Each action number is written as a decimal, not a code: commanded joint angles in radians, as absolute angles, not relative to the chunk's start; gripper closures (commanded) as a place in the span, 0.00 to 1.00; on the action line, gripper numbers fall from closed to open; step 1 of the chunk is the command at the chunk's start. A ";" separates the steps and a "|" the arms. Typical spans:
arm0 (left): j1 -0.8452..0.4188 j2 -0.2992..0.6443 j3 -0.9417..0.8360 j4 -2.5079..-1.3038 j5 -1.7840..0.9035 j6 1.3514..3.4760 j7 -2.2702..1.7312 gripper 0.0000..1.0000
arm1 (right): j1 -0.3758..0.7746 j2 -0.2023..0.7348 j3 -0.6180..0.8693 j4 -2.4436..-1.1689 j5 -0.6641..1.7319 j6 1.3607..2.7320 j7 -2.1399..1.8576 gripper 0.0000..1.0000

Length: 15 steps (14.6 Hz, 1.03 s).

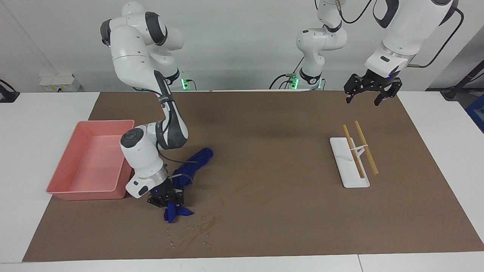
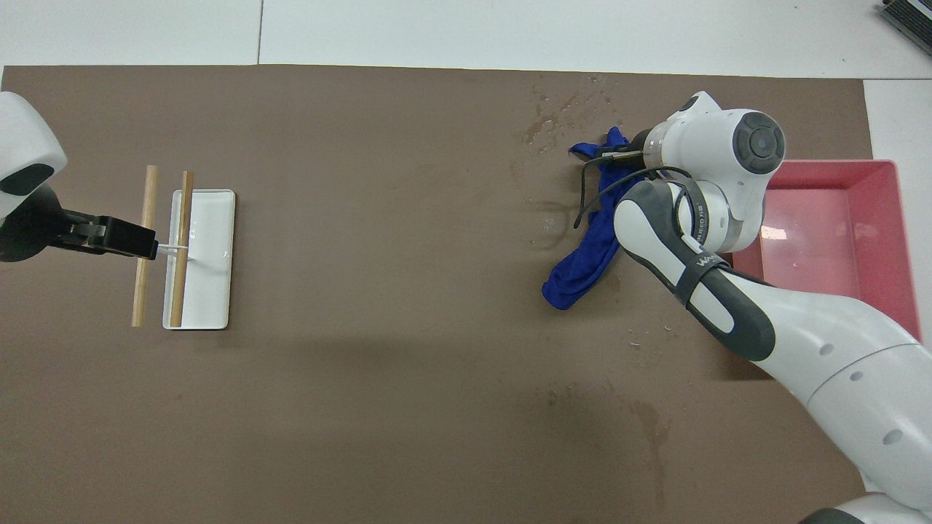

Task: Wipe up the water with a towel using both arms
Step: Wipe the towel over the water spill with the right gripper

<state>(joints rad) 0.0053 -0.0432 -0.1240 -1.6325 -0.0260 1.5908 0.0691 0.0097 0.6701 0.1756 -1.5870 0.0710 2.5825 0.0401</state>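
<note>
The blue towel (image 1: 199,158) lies stretched out in a long wrinkled strip on the brown mat, beside the pink bin. My right gripper (image 1: 166,199) is down at the mat, shut on the strip's end that lies farther from the robots. A short tail of cloth sticks out past the fingers. The water (image 1: 200,226), droplets and dark streaks, lies just past that tail, farther from the robots. In the overhead view the towel (image 2: 582,255), the right gripper (image 2: 617,154) and the water (image 2: 557,120) show the same. My left gripper (image 1: 372,93) is open and raised, just left of the white tray in the overhead view (image 2: 109,236).
A pink bin (image 1: 90,124) stands at the right arm's end of the mat, close beside the right wrist; it also shows in the overhead view (image 2: 885,240). A white tray (image 1: 342,158) with two wooden sticks lies toward the left arm's end, also in the overhead view (image 2: 215,247).
</note>
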 commanded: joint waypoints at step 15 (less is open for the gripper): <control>0.008 -0.064 -0.120 -1.647 -0.037 1.586 0.083 0.00 | 0.034 0.313 0.186 -2.057 0.094 2.275 0.098 1.00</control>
